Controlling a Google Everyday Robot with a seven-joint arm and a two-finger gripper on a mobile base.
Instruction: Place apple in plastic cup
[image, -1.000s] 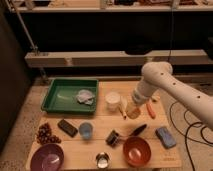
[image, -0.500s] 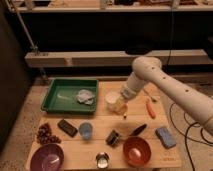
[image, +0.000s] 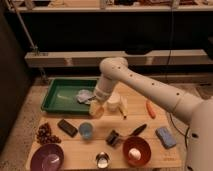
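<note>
My gripper hangs from the white arm above the middle of the wooden table. It is shut on the apple, a small orange-yellow fruit held well above the table top. The plastic cup, a translucent light-blue tumbler, stands upright in front of the apple and slightly to its left, apart from it. The apple is between the green tray and the white cup.
A green tray with crumpled wrap lies back left. A white cup, a carrot, a blue sponge, a black brush, a red bowl, a metal cup, a purple bowl, grapes and a black block surround it.
The arm has swung left with the apple, from the right of the white cup to its left, closer to the blue cup.
</note>
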